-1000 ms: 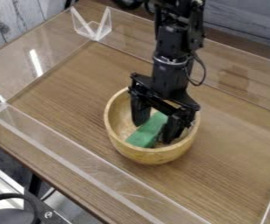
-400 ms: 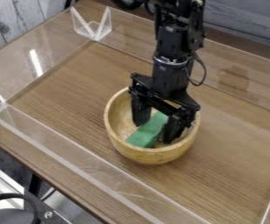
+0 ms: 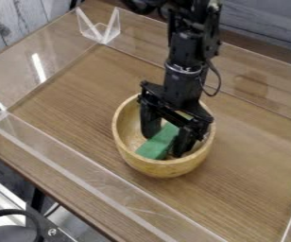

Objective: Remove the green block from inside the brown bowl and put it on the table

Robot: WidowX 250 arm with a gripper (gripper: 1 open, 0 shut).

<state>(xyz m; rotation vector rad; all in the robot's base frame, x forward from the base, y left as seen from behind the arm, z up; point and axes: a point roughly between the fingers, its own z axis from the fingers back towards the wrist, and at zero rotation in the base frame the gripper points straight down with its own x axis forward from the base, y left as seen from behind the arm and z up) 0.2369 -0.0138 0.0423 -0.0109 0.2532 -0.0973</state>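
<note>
One high, angled view down over the table point(image 3: 73, 99), fairly near.

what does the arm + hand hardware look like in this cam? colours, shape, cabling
All-black arm, built from blocky stacked segments, narrowing to a black hand with two flat parallel fingers. No markings legible; a black cable loops down the right side of the arm near the wrist.

Clear acrylic walls point(image 3: 59, 194) border the work surface, catching pale glare along their edges. Beyond the far left corner of these walls runs whitish wood planking point(image 3: 16, 19). Beyond the near left corner, dark cables point(image 3: 9, 227) lie on the floor.
</note>
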